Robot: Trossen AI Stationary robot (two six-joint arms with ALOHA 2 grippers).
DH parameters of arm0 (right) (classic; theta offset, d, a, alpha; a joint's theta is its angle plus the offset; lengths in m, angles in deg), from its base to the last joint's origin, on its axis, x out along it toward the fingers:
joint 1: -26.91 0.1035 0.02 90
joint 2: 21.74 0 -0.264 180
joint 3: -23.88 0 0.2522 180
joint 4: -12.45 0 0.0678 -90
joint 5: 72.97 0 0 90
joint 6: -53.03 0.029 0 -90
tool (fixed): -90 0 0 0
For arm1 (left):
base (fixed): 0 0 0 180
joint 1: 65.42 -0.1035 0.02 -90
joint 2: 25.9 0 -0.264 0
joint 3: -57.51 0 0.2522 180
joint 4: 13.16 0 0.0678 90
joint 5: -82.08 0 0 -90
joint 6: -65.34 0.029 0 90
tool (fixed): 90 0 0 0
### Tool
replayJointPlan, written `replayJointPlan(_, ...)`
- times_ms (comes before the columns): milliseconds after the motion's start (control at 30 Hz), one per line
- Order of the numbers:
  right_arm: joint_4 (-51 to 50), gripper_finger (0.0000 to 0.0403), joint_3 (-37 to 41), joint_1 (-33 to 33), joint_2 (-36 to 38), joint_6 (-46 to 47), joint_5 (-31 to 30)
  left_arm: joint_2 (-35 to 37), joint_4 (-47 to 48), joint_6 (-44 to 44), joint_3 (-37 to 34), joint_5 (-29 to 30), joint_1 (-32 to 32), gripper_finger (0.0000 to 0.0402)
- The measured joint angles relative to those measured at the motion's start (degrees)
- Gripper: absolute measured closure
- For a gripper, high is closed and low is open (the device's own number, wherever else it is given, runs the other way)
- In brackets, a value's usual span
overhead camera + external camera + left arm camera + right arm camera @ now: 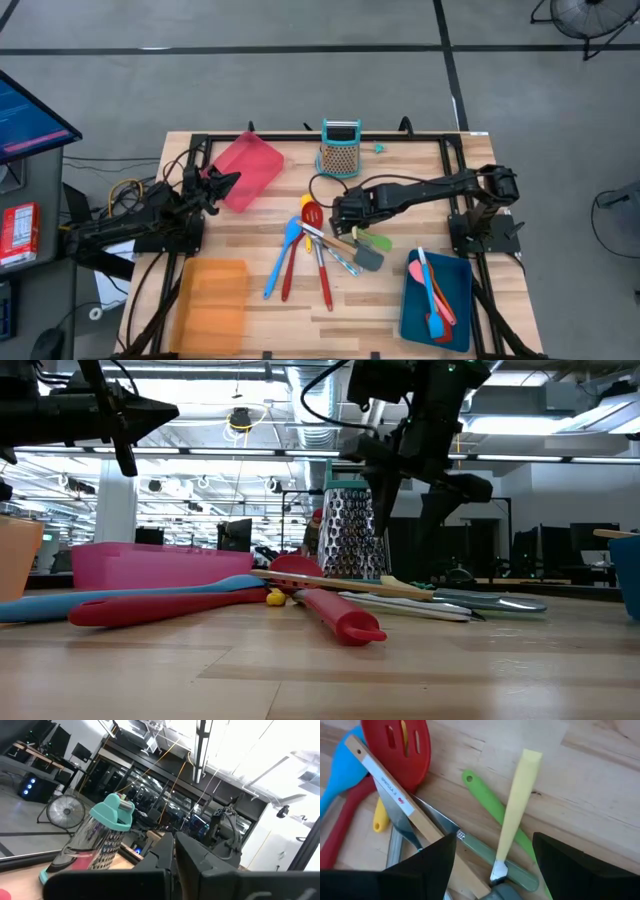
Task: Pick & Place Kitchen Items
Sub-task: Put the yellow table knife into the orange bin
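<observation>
A pile of utensils lies on the table's middle: a blue spoon (pixel 280 255), a red spoon (pixel 292 265), a red slotted spoon (pixel 402 750), a wooden-handled spatula (pixel 395 795), a green-handled utensil (pixel 487 802) and a yellow-handled grey spatula (pixel 517 805). My right gripper (pixel 340 212) is open above the pile. Its fingers stand on either side of the yellow and green handles in the right wrist view (pixel 495 865) and touch nothing. My left gripper (pixel 228 183) is shut and empty, held above the table at the left by the red tray.
A blue tray (pixel 460 310) at the front right holds several utensils. An orange tray (pixel 212 300) lies at the front left and a red tray (pixel 250 165) at the back left. A teal-framed grater (pixel 340 150) stands at the back, just behind the pile.
</observation>
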Motion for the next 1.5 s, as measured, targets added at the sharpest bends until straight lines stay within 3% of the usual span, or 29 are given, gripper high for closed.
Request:
replayJointPlan(333, -1.2, 0.0143, 0.0, 1.4, 2.3, 0.7, 1.5, -0.1, -0.2, 0.0, 0.0, 0.0, 0.0, 0.0399)
replayJointPlan(833, -0.6, 0.0143, 0.0, 0.1, -5.5, 0.0, 1.3, -0.2, -0.8, -0.8, 0.0, 0.1, 0.0, 0.0399)
replayJointPlan(1500, 0.9, 0.0143, 0.0, -1.1, -5.6, -2.9, 1.4, -0.2, -2.0, -0.8, 0.0, 0.1, 0.0, 0.0399)
